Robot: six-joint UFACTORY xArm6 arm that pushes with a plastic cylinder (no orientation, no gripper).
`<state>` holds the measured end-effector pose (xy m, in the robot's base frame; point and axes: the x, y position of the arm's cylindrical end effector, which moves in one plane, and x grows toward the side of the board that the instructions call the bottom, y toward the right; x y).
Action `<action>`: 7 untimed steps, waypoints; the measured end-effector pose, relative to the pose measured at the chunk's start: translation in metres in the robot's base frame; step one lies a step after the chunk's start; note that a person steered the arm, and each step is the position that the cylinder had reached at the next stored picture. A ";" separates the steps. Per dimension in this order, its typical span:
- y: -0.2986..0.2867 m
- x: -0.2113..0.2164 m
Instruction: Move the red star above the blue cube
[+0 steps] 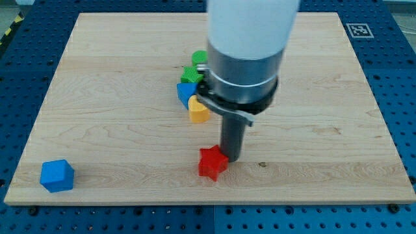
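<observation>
A single arm descends from the far side of the scene over a pale wooden worktop [117, 97] that lies on a blue perforated base [403, 97]. The arm's wide white and grey body [250, 45] narrows to a straight dark rod [232, 136]; it carries no hand, so there is nothing to open, close or grip. My tip [233, 158] rests on the worktop just to the right of the red star [212, 163] and appears to touch its right edge. The red star lies near the middle of the near part of the worktop. The blue cube [57, 175] sits in the near left corner, well apart from the star and from my tip, with bare wood between them.

Farther back, left of the rod, four blocks form a tight cluster. A yellow block [198, 110] is nearest. A blue block [186, 91] touches it on the far left side. A green star-like block [191, 74] sits just beyond the blue one. A second green block [200, 58] lies farthest, partly hidden by the arm's body, and its shape cannot be made out. A black-and-white square marker [359, 30] lies on the blue base, just right of the far right corner of the worktop.
</observation>
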<state>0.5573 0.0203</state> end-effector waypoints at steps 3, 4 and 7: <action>0.014 0.024; -0.017 0.024; -0.057 0.023</action>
<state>0.5803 -0.0369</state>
